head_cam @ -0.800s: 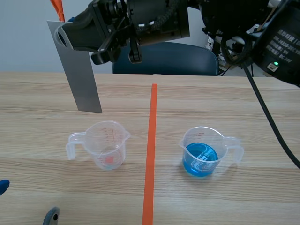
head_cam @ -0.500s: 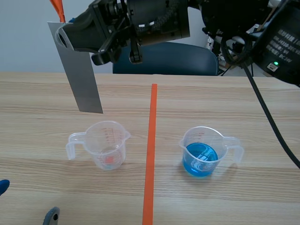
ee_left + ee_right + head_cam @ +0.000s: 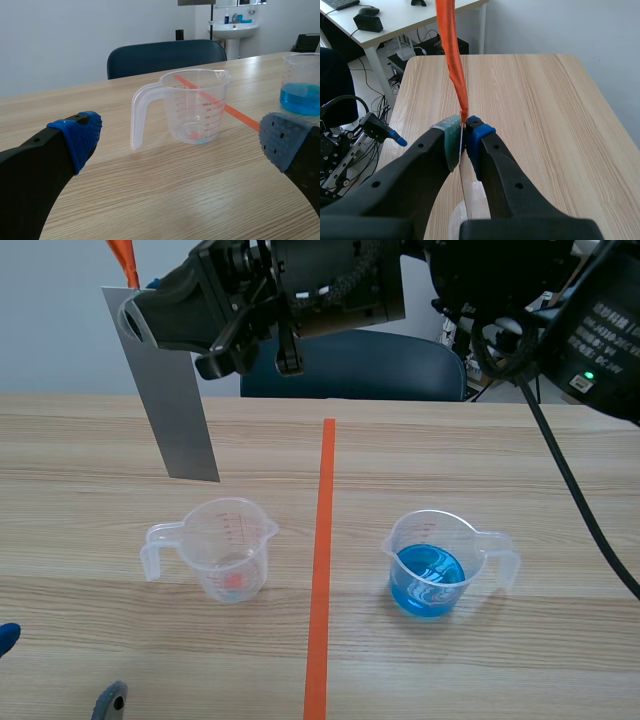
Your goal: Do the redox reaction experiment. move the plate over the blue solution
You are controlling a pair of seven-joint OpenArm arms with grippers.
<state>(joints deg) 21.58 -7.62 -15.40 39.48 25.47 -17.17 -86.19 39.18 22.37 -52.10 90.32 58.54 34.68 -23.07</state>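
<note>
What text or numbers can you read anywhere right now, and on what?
"300", "200": red scale on the empty measuring cup, seen in the left wrist view; smaller figures unreadable.
White print on the right arm's casing: too blurred to read.
Grey plate and cup of blue solution: no readable marks.

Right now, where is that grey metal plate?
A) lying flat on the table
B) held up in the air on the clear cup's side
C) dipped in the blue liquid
B: the right gripper pinches the plate aloft, beyond the clear cup, well apart from the cup of blue solution.
</note>
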